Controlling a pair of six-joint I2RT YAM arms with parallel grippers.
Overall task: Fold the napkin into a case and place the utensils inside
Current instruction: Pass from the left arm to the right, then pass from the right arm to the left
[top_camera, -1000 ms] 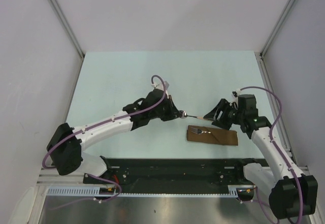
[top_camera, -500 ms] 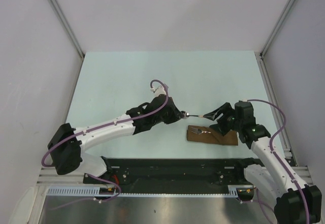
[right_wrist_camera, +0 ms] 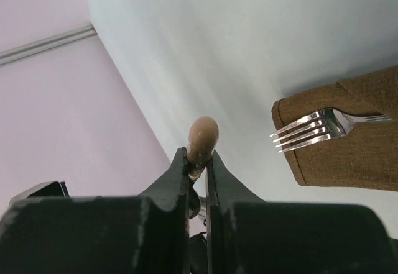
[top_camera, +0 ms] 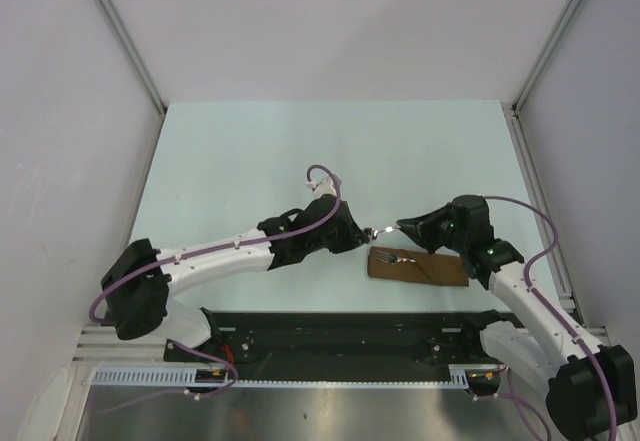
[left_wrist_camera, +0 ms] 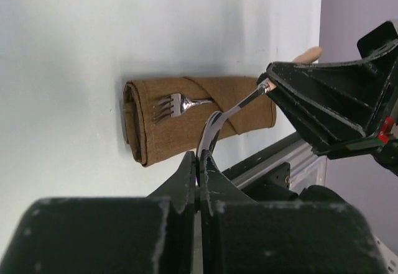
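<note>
The napkin lies folded as a narrow brown case (top_camera: 430, 270) near the table's front edge. The silver fork (top_camera: 398, 258) is tucked into the case, its tines sticking out at the left end (right_wrist_camera: 305, 131). The spoon (top_camera: 385, 229) hangs in the air just above and behind the case, held at both ends. My left gripper (top_camera: 362, 231) is shut on its silver bowl (left_wrist_camera: 211, 131). My right gripper (top_camera: 405, 226) is shut on its tan handle (right_wrist_camera: 203, 135), whose tip pokes out past the fingers.
A black rail (top_camera: 340, 329) runs along the table's near edge, right below the case. Pale walls and metal posts (top_camera: 120, 41) close in the left, back and right sides of the light blue table (top_camera: 330, 151).
My right gripper has gone from open to shut on the spoon handle. My left gripper has shifted a little toward the near edge, and the spoon now sits closer to the case.
</note>
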